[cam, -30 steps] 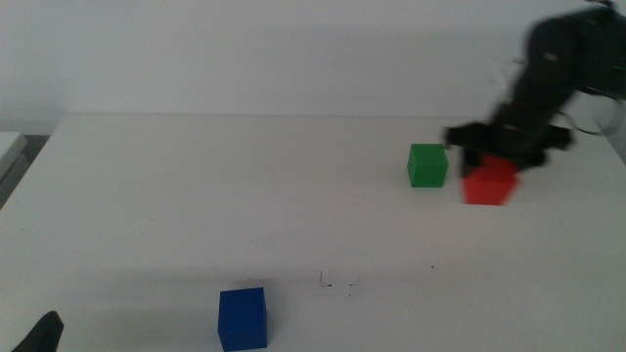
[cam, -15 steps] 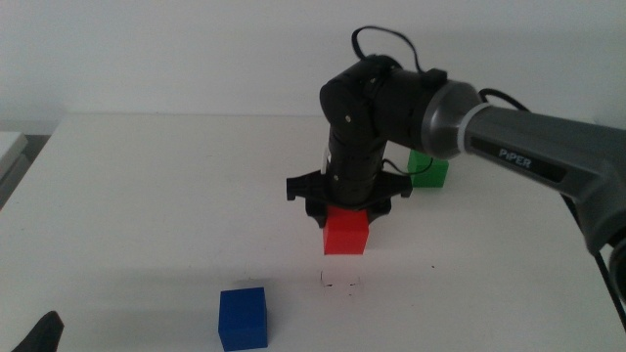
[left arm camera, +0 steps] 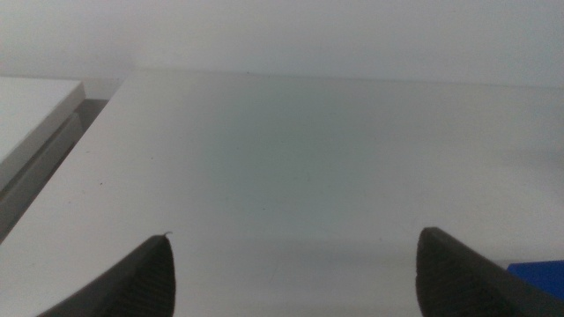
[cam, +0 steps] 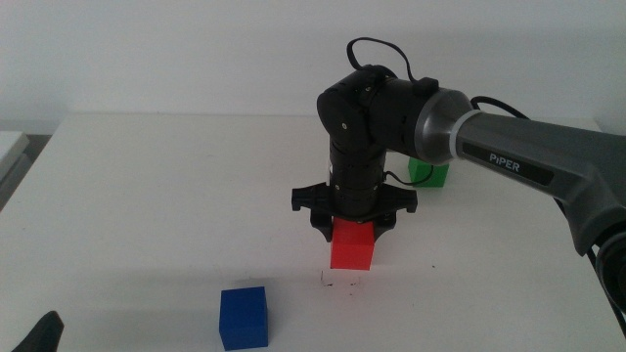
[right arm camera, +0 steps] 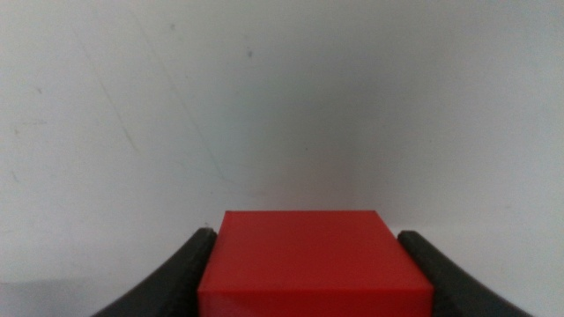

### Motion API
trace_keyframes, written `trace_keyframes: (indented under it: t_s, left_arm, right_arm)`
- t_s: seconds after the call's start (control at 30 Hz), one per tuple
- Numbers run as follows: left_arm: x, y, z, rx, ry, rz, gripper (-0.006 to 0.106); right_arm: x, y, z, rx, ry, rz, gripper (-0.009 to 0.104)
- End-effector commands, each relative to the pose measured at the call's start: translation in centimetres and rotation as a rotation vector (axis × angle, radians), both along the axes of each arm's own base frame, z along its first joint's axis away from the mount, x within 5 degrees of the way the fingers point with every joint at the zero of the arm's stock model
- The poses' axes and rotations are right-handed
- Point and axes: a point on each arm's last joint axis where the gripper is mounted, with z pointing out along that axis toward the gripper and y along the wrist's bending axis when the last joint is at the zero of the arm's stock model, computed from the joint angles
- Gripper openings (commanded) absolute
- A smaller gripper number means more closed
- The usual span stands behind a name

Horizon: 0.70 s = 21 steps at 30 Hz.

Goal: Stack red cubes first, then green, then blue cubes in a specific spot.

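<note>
Three cameras cover one white table (cam: 147, 196).
The middle view looks forward and down from the near edge; the right wrist camera stares close over the red cube (right arm camera: 315, 264); the left wrist camera skims the tabletop, sharing the blue cube (left arm camera: 539, 275).

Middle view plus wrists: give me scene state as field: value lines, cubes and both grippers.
red cube: clamped between the right gripper's jaws, at or just above the table near the small marks
green cube: on the table, behind the right arm, partly hidden
blue cube: on the table, near front, alone
right gripper: shut on the red cube, mid-table
left gripper: open, empty, waiting at front left edge
stack: none yet
</note>
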Motion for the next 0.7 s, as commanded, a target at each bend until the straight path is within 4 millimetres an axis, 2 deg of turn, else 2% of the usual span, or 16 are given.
trace_keyframes:
  t_s: [0.0, 0.2, 0.43, 0.67]
  left_arm:
    - [0.0, 0.0, 0.1, -0.005, -0.017, 0.004, 0.094]
    - [0.0, 0.0, 0.1, -0.005, -0.017, 0.004, 0.094]
    - [0.0, 0.0, 0.1, -0.005, -0.017, 0.004, 0.094]
    - [0.0, 0.0, 0.1, -0.005, -0.017, 0.004, 0.094]
  right_arm:
    - [-0.1, -0.1, 0.1, -0.016, 0.004, -0.004, 0.008]
    - [-0.8, 0.3, -1.5, -0.051, -0.033, 0.011, 0.008]
    - [-0.7, 0.7, -1.5, -0.043, -0.080, 0.000, 0.008]
    - [-0.6, 0.7, -2.6, -0.062, -0.069, -0.013, 0.008]
